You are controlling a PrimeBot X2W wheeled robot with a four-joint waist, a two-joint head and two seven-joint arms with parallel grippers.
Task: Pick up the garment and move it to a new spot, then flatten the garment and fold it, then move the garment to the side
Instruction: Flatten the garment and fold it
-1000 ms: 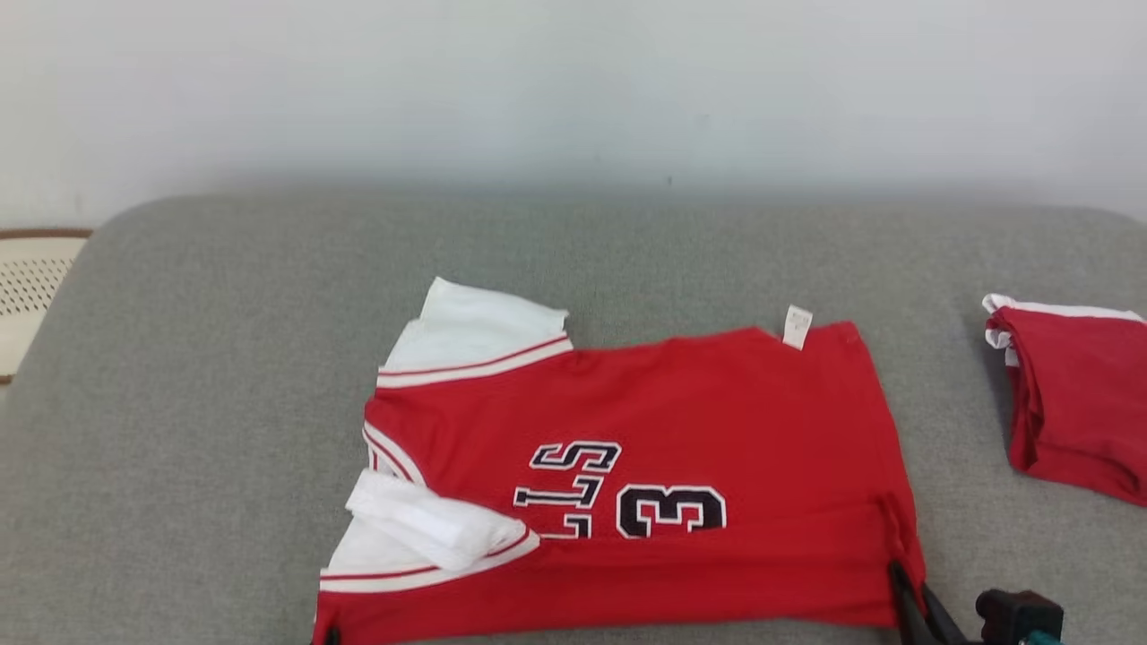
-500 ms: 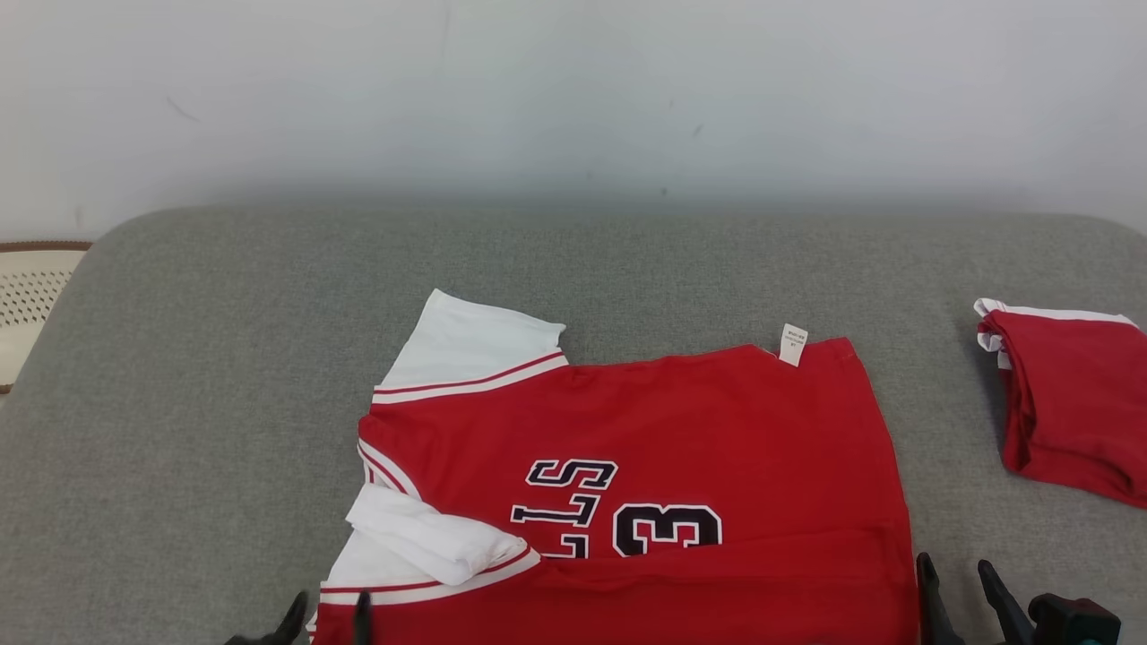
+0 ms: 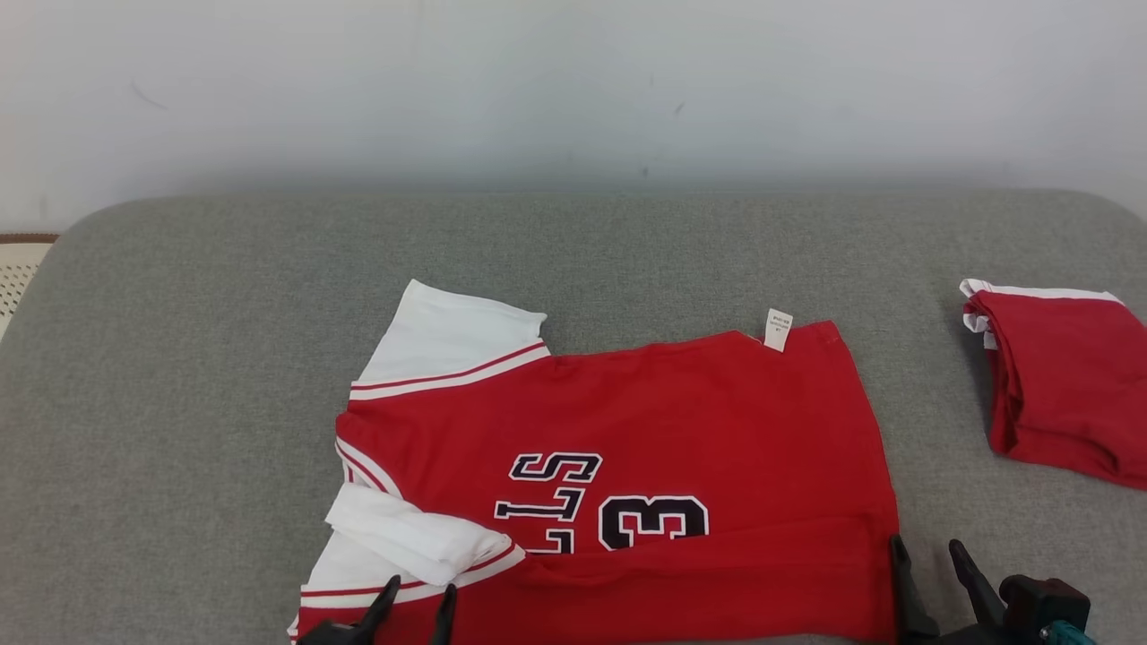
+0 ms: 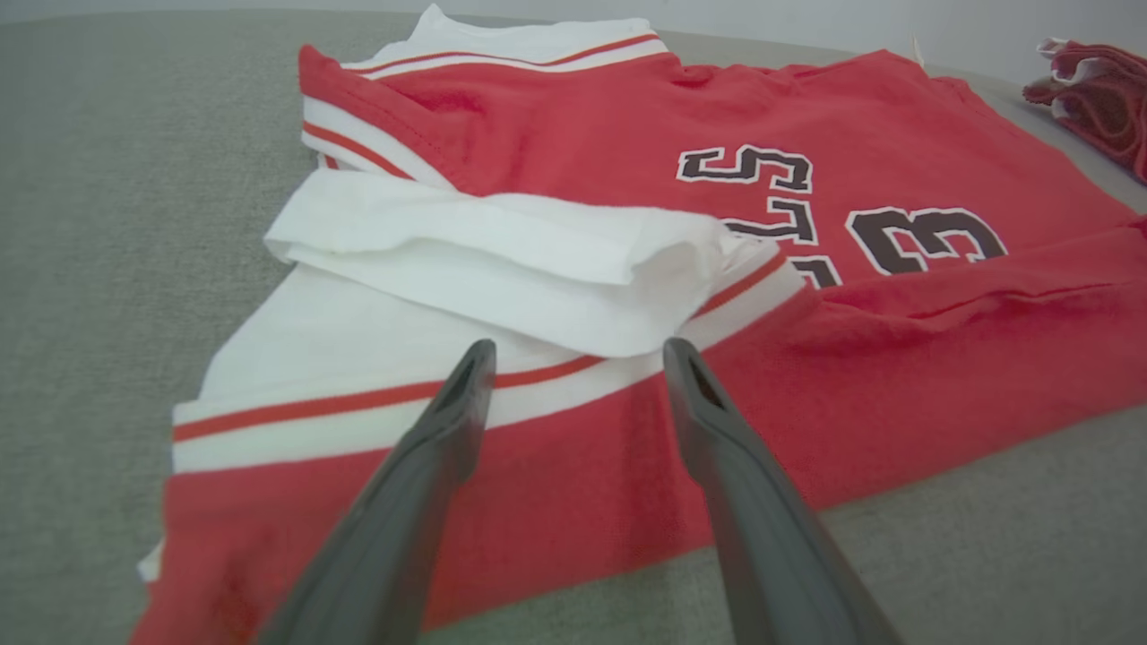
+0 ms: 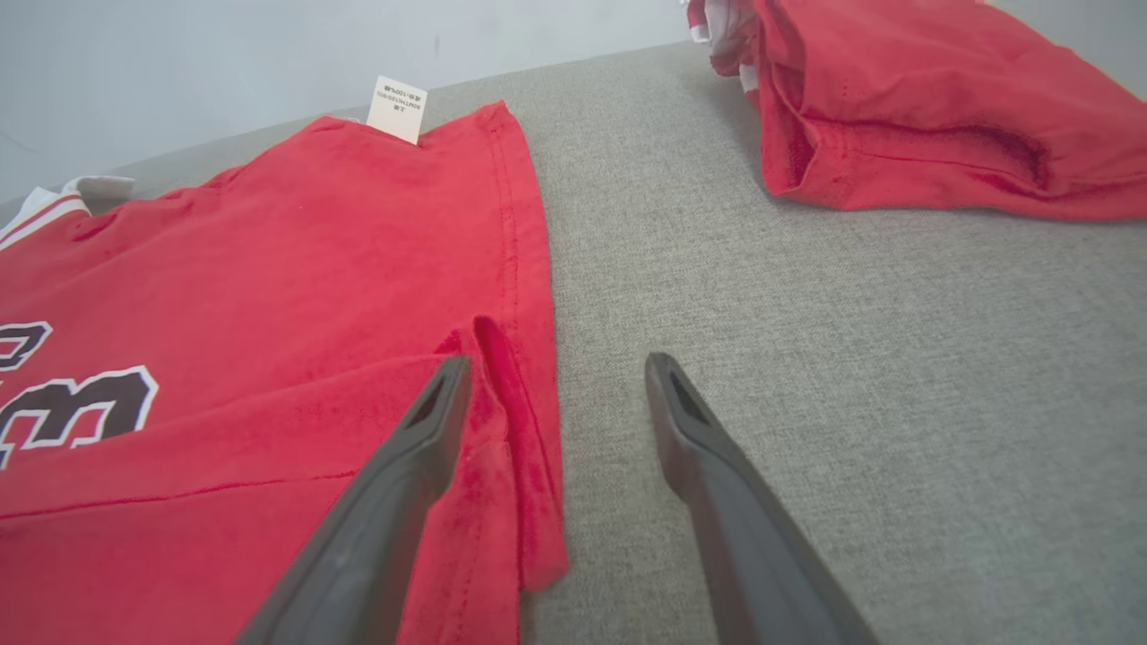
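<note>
Holdings on your grey cushion (image 3: 179, 376), as you had them:

1. Red jersey (image 3: 627, 430), one. It lay spread at centre front, near edge folded up over itself, dark lettering and number showing. White sleeves, two: the far one flat, the near sleeve (image 3: 412, 537) doubled over, directly ahead of your left fingers. White label (image 3: 778, 329), one, at the far right corner.
2. Folded red garment (image 3: 1057, 394), one, on your right and well apart from the jersey.
3. Pale perforated object (image 3: 7, 278), one, beyond the left end; unidentifiable.
4. Grippers, two. Your left gripper (image 3: 419, 587) stood with jaws apart and empty at the near sleeve's striped band. Your right gripper (image 3: 927, 545) was likewise spread and empty, astride the jersey's right hem.
</note>
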